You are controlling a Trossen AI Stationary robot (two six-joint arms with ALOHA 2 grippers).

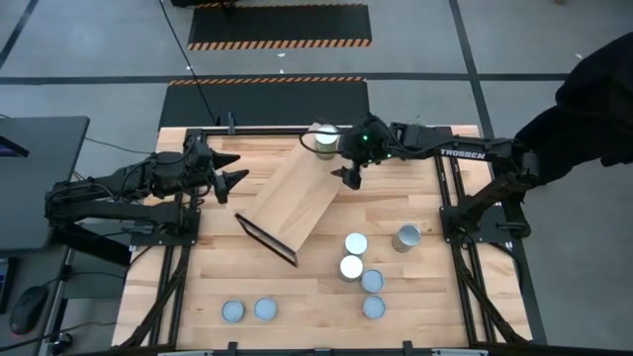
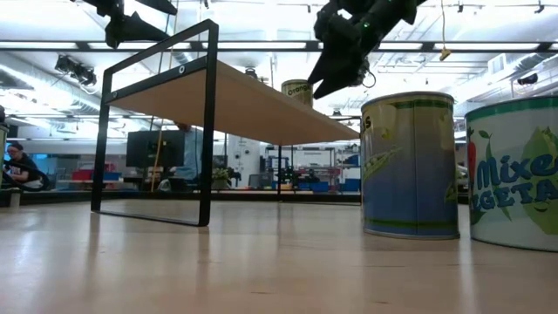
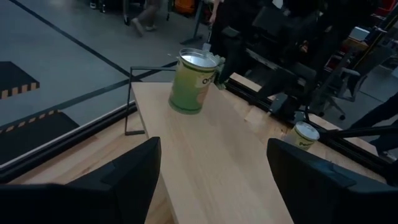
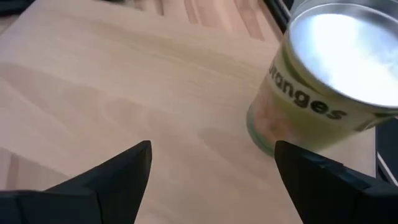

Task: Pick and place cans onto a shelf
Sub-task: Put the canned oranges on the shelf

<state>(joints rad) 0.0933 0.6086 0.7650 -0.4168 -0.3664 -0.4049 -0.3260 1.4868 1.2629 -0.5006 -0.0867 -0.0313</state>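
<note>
Here one can point(image 1: 323, 137) stands on shelf point(image 1: 297, 198) near table's far edge; right gripper point(image 1: 348, 178) beside it, jaws wide, empty; left gripper point(image 1: 233, 183) likewise. Next, judged: fetch can from near-edge cluster point(image 1: 358, 267).

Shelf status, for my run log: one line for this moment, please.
shelf: one can on far end | right pincer: open, beside it | left pincer: open, empty

high cam straight down over the whole desk point(image 1: 415, 297), low cam sitting at desk-top level looking across into the room, super close to two cans, right wrist cam looking down on the shelf point(image 1: 297, 203), left one out across it, all four catch the can on the shelf point(image 1: 323, 137)
</note>
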